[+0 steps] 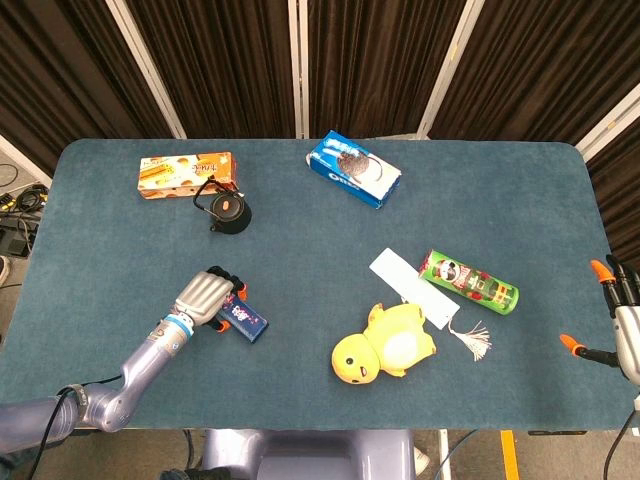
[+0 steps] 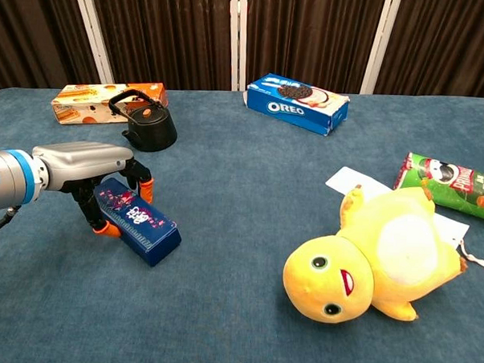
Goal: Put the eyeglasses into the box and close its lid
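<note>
A dark blue box [image 1: 245,321] with a pink pattern lies on the blue table [image 1: 320,240] at the front left, its lid shut. My left hand [image 1: 203,297] grips its left end, fingers curled over the top and thumb on the near side. In the chest view the same left hand [image 2: 82,165] covers that end of the blue box [image 2: 144,225]. My right hand [image 1: 620,322] hangs past the table's right edge, fingers apart and holding nothing. I see no eyeglasses in either view.
A black teapot [image 1: 229,210] and an orange snack box [image 1: 186,174] stand behind the left hand. An Oreo box [image 1: 353,169] is at the back centre. A yellow plush duck [image 1: 385,345], a white tasselled card [image 1: 410,287] and a green crisp can [image 1: 468,282] lie at the right.
</note>
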### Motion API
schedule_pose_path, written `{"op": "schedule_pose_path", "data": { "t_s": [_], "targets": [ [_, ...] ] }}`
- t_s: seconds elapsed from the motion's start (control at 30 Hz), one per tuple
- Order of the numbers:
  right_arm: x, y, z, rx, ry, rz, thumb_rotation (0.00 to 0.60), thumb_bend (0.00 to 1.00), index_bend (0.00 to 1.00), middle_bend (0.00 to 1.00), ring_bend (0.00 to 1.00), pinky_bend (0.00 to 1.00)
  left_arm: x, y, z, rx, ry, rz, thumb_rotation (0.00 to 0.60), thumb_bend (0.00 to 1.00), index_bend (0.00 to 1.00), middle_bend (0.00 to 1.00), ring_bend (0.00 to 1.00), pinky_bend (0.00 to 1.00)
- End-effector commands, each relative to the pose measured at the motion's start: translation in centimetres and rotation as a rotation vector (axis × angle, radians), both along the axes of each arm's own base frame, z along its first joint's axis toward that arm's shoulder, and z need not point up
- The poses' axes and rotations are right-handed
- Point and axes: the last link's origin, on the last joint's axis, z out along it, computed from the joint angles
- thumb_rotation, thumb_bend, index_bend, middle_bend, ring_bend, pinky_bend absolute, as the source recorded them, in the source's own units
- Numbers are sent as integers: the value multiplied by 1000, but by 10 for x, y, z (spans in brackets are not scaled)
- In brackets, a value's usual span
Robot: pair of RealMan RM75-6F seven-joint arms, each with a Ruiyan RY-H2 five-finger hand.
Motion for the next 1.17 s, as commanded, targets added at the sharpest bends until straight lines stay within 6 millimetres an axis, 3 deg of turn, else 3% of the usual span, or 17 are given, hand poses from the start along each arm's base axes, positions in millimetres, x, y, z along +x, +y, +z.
{"op": "schedule_pose_path", "data": {
  "t_s": [0.03, 0.1, 0.17, 0.23, 0.3, 0.37, 0.53, 0.73, 1.03, 1.17],
  "targets": [
    [0, 0, 0, -1, 0, 0, 600, 0, 0, 0, 0, 0, 0, 0, 0, 0, -2, 4, 600, 224, 432, 312, 251, 167],
    [0, 0, 0, 0, 0, 1, 600, 0, 0, 0, 0, 0, 0, 0, 0, 1, 0, 5, 600, 183, 420, 282, 235, 162],
    [1, 0, 0, 0, 0, 3, 600, 0, 0, 0, 0, 0, -1, -2, 0, -5, 0, 9, 600, 103, 366, 195, 150, 123],
    [1, 1, 1, -1, -2, 3, 600, 0, 0, 0, 0, 0, -2, -2, 2, -2, -5, 13, 600, 19, 206, 49, 26, 32],
    [1, 1, 1, -1, -3, 4, 600, 0, 0, 0, 0, 0, -1, -2, 5, 5, -14, 14, 600, 0, 70, 0, 0, 0],
    [1, 1, 1, 1, -7, 6, 600, 0, 0, 0, 0, 0, -1, -1, 11, 28, -34, 14, 600, 0, 6, 0, 0, 0],
    [2, 2, 2, -2, -13, 10, 600, 0, 0, 0, 0, 0, -1, -2, 35, 92, -71, 5, 600, 0, 0, 0, 0, 0],
    [4, 4, 3, -5, -14, 22, 600, 0, 0, 0, 0, 0, -10, -16, 84, 269, -99, -14, 600, 0, 0, 0, 0, 0],
    [7, 6, 6, -10, -33, 48, 600, 0, 0, 0, 0, 0, -56, -85, 168, 539, -106, 104, 600, 0, 0, 0, 0, 0],
    [10, 8, 8, -9, -43, 70, 600, 0, 0, 0, 0, 0, -64, -107, 184, 575, -120, 106, 600, 0, 0, 0, 0, 0]
  ]
}}
